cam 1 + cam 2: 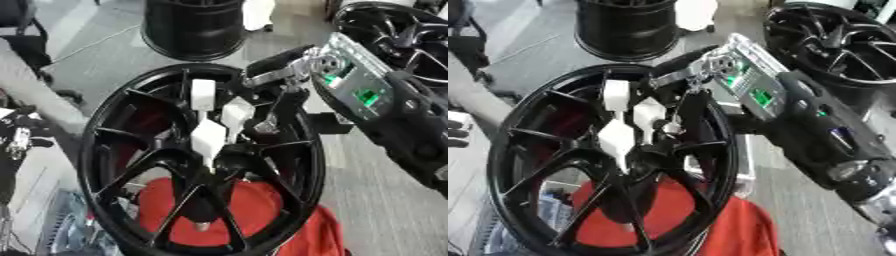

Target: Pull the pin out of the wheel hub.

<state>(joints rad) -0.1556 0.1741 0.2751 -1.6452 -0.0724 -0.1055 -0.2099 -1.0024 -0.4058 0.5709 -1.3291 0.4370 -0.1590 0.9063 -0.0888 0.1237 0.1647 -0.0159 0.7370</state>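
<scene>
Grey floor [376,200] behind, two spare black rims at the top edge, one cut off. Big black wheel hub [105,135] fills the middle, lower rim cropped by the frame, red cloth [254,210] under it. Right arm enters from the right; right hand [636,117] with black and metal fingers is over the wheel's upper right, fingers bent, grip unclear. Three white-headed pins in view at hub centre. Little free room between spokes. Left hand seen at the left edge.
</scene>
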